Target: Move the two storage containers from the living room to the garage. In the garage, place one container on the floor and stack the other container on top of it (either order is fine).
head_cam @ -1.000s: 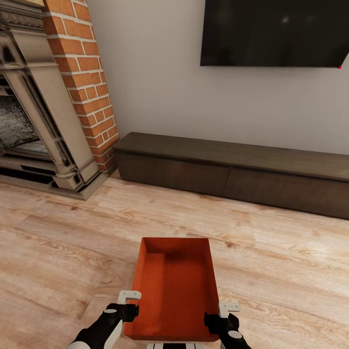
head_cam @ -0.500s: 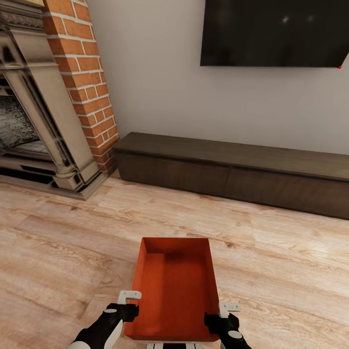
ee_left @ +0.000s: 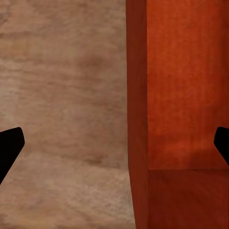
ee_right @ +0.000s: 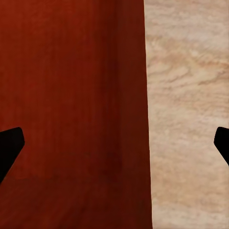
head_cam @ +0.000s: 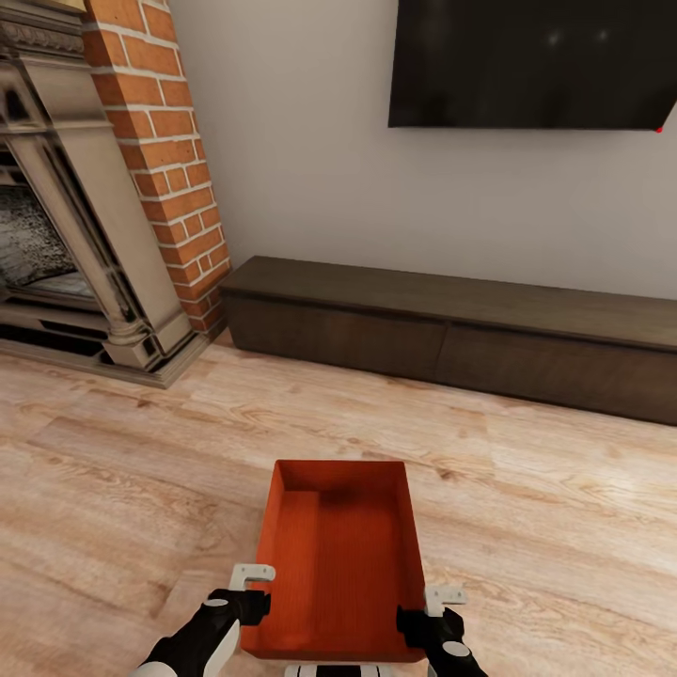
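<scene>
One orange-red storage container [head_cam: 338, 564] lies open-top on the living room's light wood plank floor [head_cam: 122, 489], directly in front of me. My left gripper [head_cam: 246, 588] is at its near left side wall and my right gripper [head_cam: 431, 606] at its near right side wall. In the left wrist view, the left gripper [ee_left: 114, 145] is open, its black fingertips [ee_left: 9, 148] spread wide with the container [ee_left: 186, 95] wall between them. The right gripper [ee_right: 114, 145] is likewise open astride the other wall of the container [ee_right: 71, 95].
A long dark low cabinet [head_cam: 451, 329] runs along the wall ahead, under a black TV [head_cam: 536, 61]. A red brick column [head_cam: 169, 169] and fireplace [head_cam: 66, 244] stand at the left. Wood floor lies open on both sides of the container.
</scene>
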